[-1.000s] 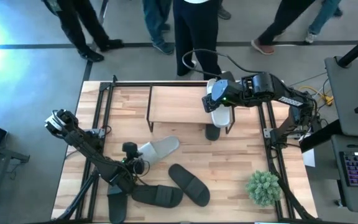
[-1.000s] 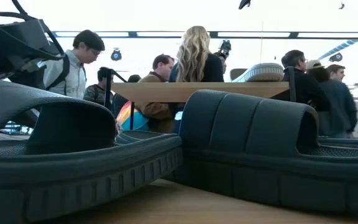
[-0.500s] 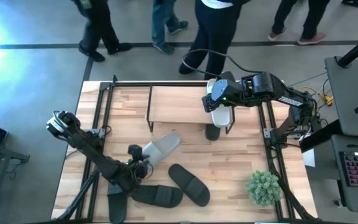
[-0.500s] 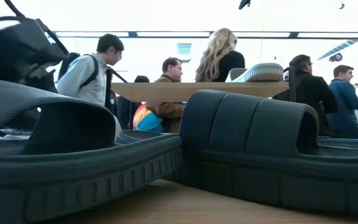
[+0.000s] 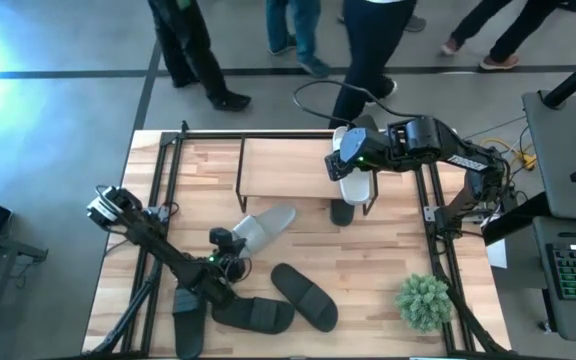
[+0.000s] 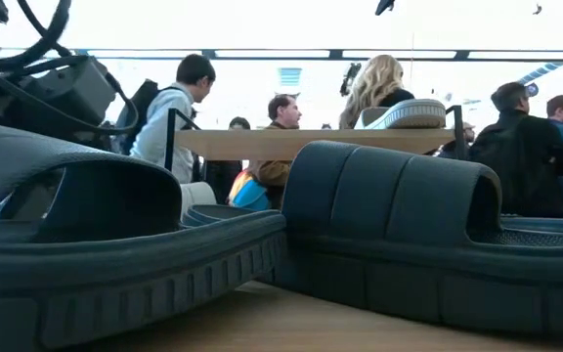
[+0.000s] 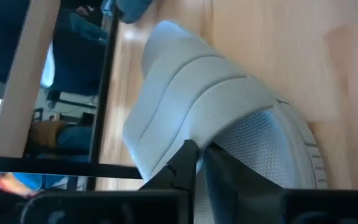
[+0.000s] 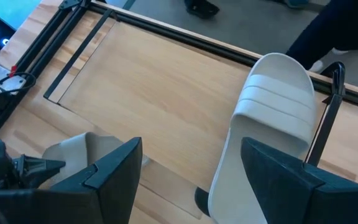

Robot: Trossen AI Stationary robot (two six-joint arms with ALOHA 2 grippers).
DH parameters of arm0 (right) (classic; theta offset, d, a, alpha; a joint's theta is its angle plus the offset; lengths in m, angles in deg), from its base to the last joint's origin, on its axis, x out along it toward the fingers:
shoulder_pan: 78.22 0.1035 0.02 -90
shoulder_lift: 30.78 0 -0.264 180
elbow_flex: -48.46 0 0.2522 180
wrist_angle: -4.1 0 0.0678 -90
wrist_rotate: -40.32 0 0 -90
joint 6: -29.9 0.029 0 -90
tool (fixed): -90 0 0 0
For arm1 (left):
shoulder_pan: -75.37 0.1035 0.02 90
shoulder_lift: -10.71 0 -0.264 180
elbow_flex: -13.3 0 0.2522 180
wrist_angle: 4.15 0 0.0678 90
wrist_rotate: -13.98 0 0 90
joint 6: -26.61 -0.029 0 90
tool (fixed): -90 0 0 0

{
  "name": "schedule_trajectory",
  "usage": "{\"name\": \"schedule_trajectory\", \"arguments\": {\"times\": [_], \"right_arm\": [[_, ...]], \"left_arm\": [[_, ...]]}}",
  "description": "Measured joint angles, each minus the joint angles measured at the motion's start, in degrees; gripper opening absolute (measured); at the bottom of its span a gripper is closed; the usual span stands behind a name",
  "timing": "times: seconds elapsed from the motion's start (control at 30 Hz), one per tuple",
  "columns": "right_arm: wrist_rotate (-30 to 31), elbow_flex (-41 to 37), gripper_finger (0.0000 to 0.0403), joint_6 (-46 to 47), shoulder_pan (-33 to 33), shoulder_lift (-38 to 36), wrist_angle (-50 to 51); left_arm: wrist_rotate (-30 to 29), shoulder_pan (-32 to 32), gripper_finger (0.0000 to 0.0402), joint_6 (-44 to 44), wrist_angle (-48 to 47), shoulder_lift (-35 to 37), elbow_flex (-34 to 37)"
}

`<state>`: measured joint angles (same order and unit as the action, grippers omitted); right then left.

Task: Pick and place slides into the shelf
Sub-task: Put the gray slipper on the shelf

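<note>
One pale slide (image 7: 229, 124) at left gripper (image 7: 197, 163).

Low view: the lower part of the low black-framed shelf with light wood plank top (image 6: 291, 143) is blocked by two dark grey-black broad-strap slides (image 6: 115, 244) (image 6: 428, 235), both cut off by the picture edges. Left wrist view: the light grey-white ribbed-strap slide (image 7: 210, 118) is partly covered by the left gripper (image 7: 194, 165); finger contact can't be made out. High view: the second light grey-white slide (image 5: 353, 186) on the shelf top is mostly hidden under the right gripper (image 5: 351, 160). The dark slide (image 5: 190, 328) at the table's front edge is cropped by the frame.
</note>
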<state>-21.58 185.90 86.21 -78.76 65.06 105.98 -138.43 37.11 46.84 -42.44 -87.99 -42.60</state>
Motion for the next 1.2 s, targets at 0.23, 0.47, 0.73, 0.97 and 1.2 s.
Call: {"name": "schedule_trajectory", "arguments": {"times": [0.23, 0.47, 0.73, 0.97, 1.2], "right_arm": [[0.0, -0.1, 0.0265, -0.9, 0.0, 0.0, 0.0], [-0.4, 0.0, 0.0265, -1.9, 0.0, 0.0, 0.0], [-14.2, 0.2, 0.0265, -1.9, 0.0, 0.0, -0.6], [-15.0, 0.2, 0.0265, -1.3, 0.4, 0.0, -0.4], [-14.8, -0.8, 0.0265, -1.5, 0.4, 0.0, -0.4]], "left_arm": [[0.4, 1.1, 0.0001, 0.0, -0.1, 0.3, -1.5], [7.1, 1.0, 0.0, -1.6, -3.4, 6.4, -6.0], [9.0, 0.6, 0.0, -6.4, -7.5, 19.9, -7.2], [14.8, 0.7, 0.0, -16.6, -7.1, 26.3, -7.0], [16.2, 0.8, 0.0, -25.2, -0.9, 19.9, -3.0]]}}
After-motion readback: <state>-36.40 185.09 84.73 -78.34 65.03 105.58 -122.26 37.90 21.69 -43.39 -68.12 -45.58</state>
